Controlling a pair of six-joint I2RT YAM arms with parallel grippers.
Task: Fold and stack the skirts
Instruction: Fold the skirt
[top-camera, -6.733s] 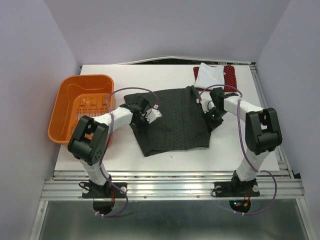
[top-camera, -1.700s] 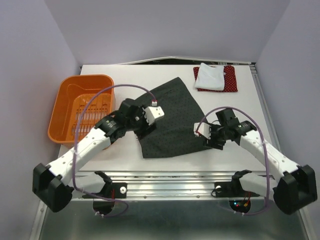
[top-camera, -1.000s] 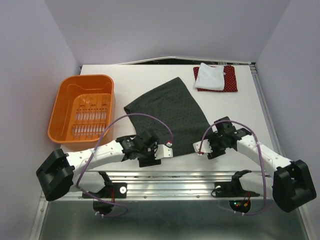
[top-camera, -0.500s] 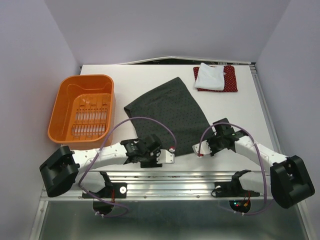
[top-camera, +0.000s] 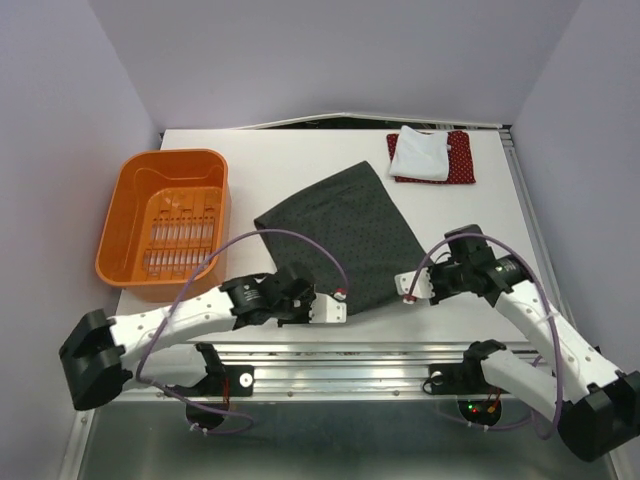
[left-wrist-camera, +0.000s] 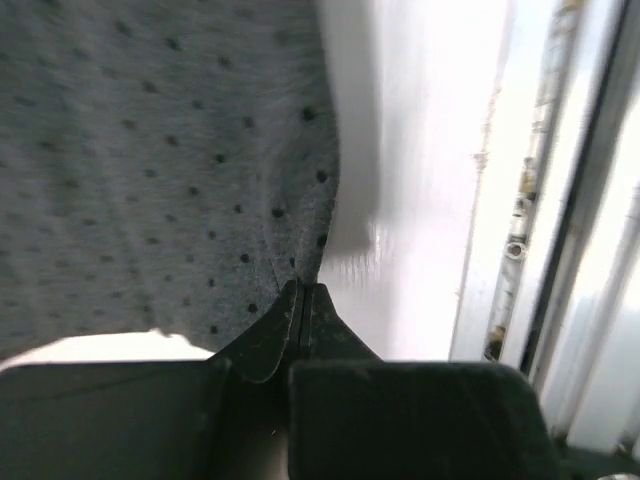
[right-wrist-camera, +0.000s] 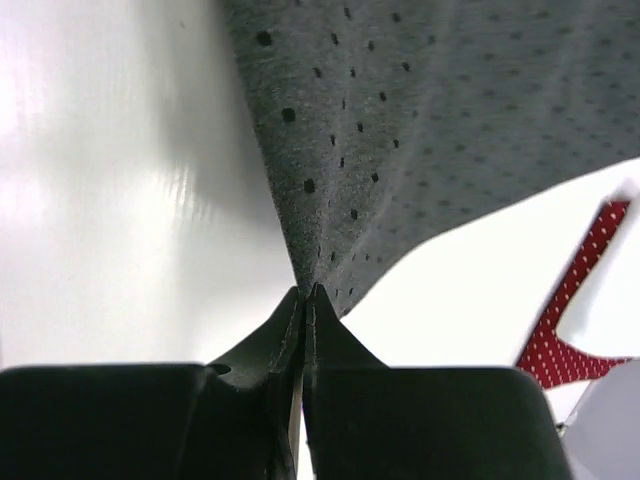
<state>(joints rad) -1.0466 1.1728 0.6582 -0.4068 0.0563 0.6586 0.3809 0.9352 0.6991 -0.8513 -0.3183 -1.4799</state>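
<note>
The dark grey dotted skirt (top-camera: 340, 232) lies spread across the middle of the table. My left gripper (top-camera: 303, 299) is shut on its near left corner; in the left wrist view the jaws (left-wrist-camera: 302, 290) pinch the grey skirt (left-wrist-camera: 150, 160) at its edge. Over at the near right corner, my right gripper (top-camera: 430, 283) is shut too, and the grey skirt (right-wrist-camera: 420, 130) rises taut from its closed tips (right-wrist-camera: 307, 292). At the back right, the white skirt (top-camera: 418, 153) lies folded on the red skirt (top-camera: 460, 160), whose dotted red cloth (right-wrist-camera: 575, 310) also shows in the right wrist view.
An orange plastic basket (top-camera: 165, 220) stands at the table's left side. The table's near edge with its metal rail (top-camera: 340, 350) runs just below both grippers, and the rail (left-wrist-camera: 540, 200) shows close by in the left wrist view.
Both grippers are now shut on the grey skirt's near corners. The right arm has swung to the right and the skirt's near edge has shifted slightly.
</note>
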